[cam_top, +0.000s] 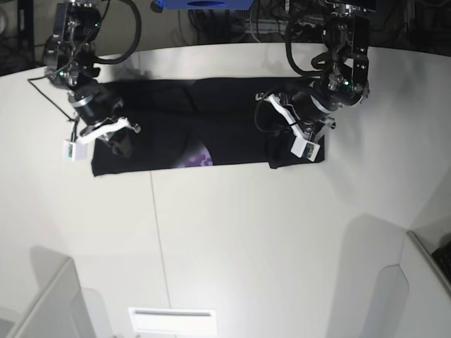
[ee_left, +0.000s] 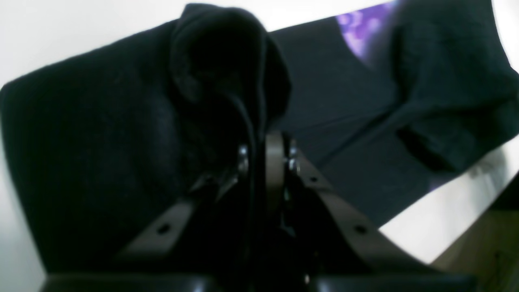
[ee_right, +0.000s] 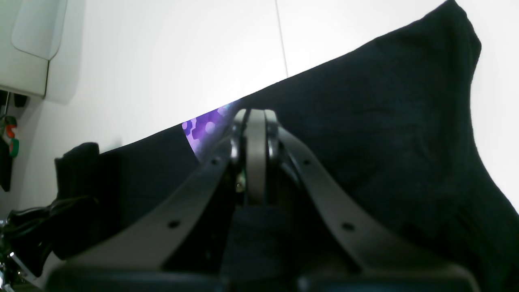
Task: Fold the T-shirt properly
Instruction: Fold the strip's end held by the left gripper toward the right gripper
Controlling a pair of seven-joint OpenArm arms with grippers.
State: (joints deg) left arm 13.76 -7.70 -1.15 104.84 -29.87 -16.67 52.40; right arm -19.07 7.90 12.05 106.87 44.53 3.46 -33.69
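Only the left fingers, not the right (ee_right: 256, 134), are clamped on the black T-shirt (cam_top: 211, 127) spread across the table (cam_top: 246, 232), so I'd carry that end over level, keeping the fold edge straight.

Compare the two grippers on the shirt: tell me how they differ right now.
The left gripper pinches a bunched-up fold of the T-shirt that rises above its fingertips; the right gripper is empty, hovering over the flat shirt. The purple print sits right beside the right gripper, farther from the left one. Both are shut, but only the left one holds the black cloth.
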